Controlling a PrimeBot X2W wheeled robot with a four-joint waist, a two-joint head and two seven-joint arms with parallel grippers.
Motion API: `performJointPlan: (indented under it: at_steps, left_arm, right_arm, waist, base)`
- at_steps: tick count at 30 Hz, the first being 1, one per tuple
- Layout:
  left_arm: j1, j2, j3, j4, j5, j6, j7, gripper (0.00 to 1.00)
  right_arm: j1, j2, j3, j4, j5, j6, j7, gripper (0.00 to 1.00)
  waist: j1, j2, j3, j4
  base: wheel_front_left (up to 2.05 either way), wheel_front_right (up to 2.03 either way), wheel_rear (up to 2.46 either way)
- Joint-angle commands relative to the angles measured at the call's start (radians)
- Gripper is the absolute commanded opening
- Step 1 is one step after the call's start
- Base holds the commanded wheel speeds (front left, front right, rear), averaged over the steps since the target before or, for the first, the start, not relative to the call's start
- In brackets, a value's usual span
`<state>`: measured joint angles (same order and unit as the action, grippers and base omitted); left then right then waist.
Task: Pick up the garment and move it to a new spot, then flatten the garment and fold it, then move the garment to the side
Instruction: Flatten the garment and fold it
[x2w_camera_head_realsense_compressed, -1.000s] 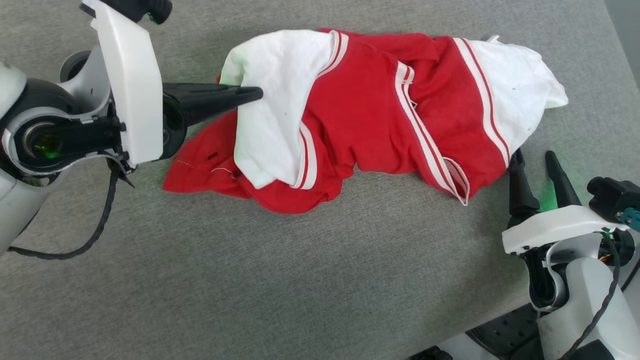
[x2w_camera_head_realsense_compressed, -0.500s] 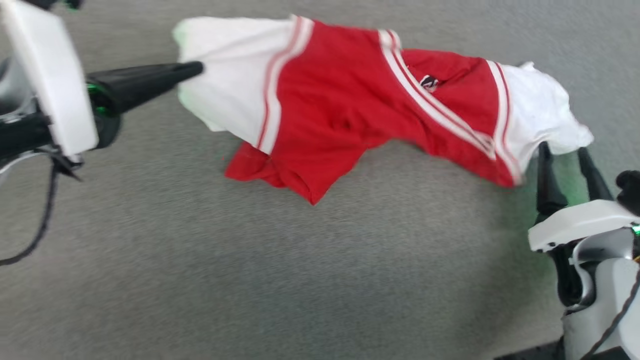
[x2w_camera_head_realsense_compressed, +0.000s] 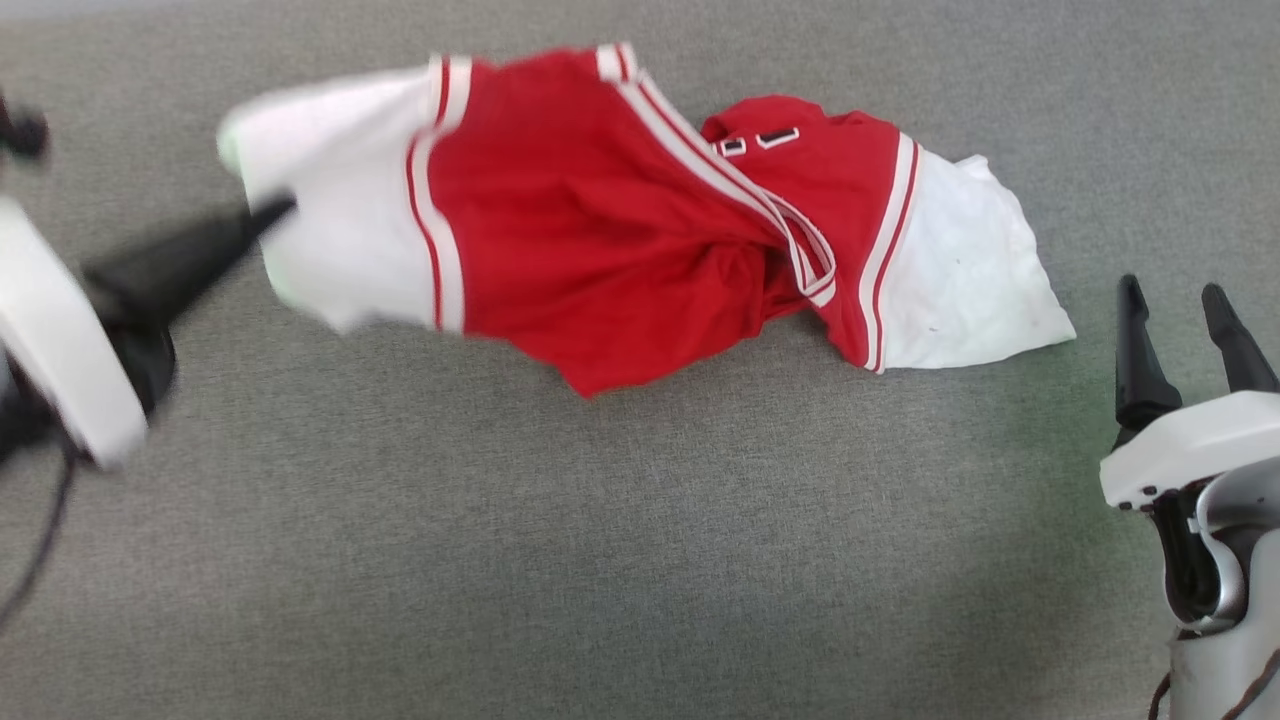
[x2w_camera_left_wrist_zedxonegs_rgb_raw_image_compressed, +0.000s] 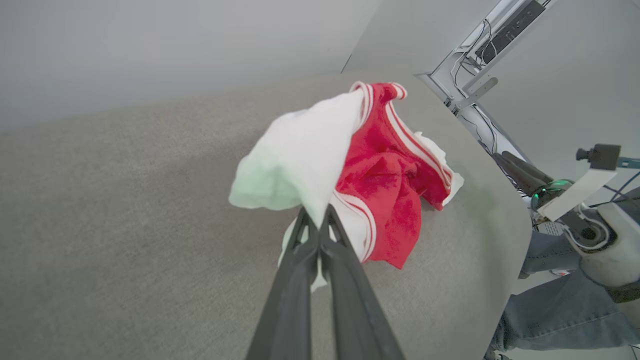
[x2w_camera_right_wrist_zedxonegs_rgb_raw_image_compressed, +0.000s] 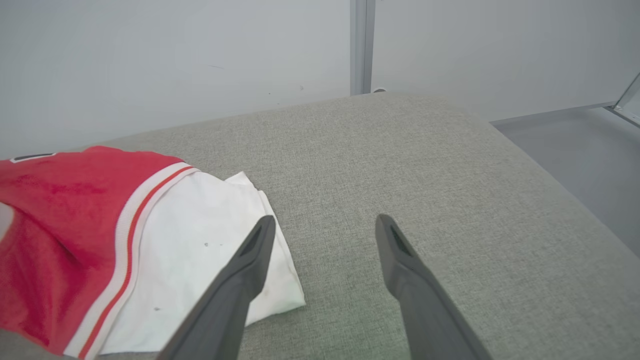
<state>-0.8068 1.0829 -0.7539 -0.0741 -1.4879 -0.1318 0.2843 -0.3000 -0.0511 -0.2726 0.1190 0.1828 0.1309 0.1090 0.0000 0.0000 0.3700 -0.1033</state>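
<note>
Red knit with white sleeves and striped trim: the garment (x2w_camera_head_realsense_compressed: 600, 250) lies bunched and drawn out sideways across the far middle of the grey fabric-topped table (x2w_camera_head_realsense_compressed: 600, 560). The white sleeve on the robot's left is raised off the surface. The white sleeve on the right lies flat on the table. A fragment of black lettering outlined in white shows near the neckline.

Left claw (x2w_camera_head_realsense_compressed: 275, 210): fingers pressed together, pinching the edge of the raised white sleeve. In the left wrist view the cloth hangs from the tips. The claw is blurred in the head view.

Right claw (x2w_camera_head_realsense_compressed: 1172, 292): fingers spread wide, holding nothing, low over the table just beside the corner of the flat sleeve. Neither finger touches that corner.

Assessment: the step in hand appears to be the first, picking up the garment and carrying it to a new spot. Only one end is up, and nothing is flattened or folded yet.

Next move calls for a firm pinch while the trailing end clears or slides along the table. The free claw is well placed to take the right sleeve for spreading.
</note>
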Motion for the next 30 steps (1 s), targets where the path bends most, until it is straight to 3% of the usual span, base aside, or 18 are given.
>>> performJointPlan:
  at_steps: [1,7,12,20,21,22,23,30]
  left_arm:
    - [0.045,0.025,-0.022,-0.015,0.038,0.002,-0.038,0.0]
    - [0.206,0.102,-0.228,-0.009,0.197,0.002,-0.263,0.0]
    - [0.21,0.082,-0.33,0.125,0.155,0.002,-0.368,0.0]
    - [0.126,0.029,-0.411,0.271,0.093,0.002,-0.391,0.0]
    - [0.112,0.029,-0.424,0.277,0.094,0.002,-0.387,0.04]
    - [0.097,0.034,-0.436,0.28,0.097,0.002,-0.384,0.57]
    - [0.078,0.045,-0.443,0.284,0.103,0.002,-0.386,0.99]
    - [-0.055,0.152,-0.49,0.267,0.18,0.002,-0.336,1.0]
  right_arm:
    - [0.014,-0.001,-0.004,-0.009,-0.008,0.0,0.007,1.0]
    - [0.043,-0.001,-0.017,-0.038,-0.01,0.0,0.038,1.0]
    - [0.045,-0.001,-0.021,-0.068,-0.014,0.0,0.066,1.0]
    - [0.043,-0.001,-0.014,-0.091,-0.018,0.0,0.091,1.0]
    - [0.046,-0.001,-0.013,-0.093,-0.017,0.0,0.092,1.0]
    - [0.049,-0.001,-0.013,-0.095,-0.016,0.0,0.091,1.0]
    - [0.053,-0.001,-0.012,-0.098,-0.014,0.0,0.093,1.0]
    - [0.058,-0.001,-0.002,-0.094,0.0,0.0,0.08,1.0]
  waist:
    - [0.0,0.0,-0.011,0.005]
    - [0.0,0.0,-0.036,0.011]
    - [0.0,0.0,-0.043,0.017]
    - [0.0,0.0,-0.049,0.021]
    - [0.0,0.0,-0.05,0.022]
    - [0.0,0.0,-0.05,0.023]
    - [0.0,0.0,-0.05,0.024]
    - [0.0,0.0,-0.044,0.015]
  base:
    - [0.0,0.0,0.0]
    - [0.0,0.0,0.0]
    - [0.0,0.0,0.0]
    - [0.0,0.0,0.0]
    - [0.0,0.0,0.0]
    - [0.0,0.0,0.0]
    - [0.0,0.0,0.0]
    - [0.0,0.0,0.0]
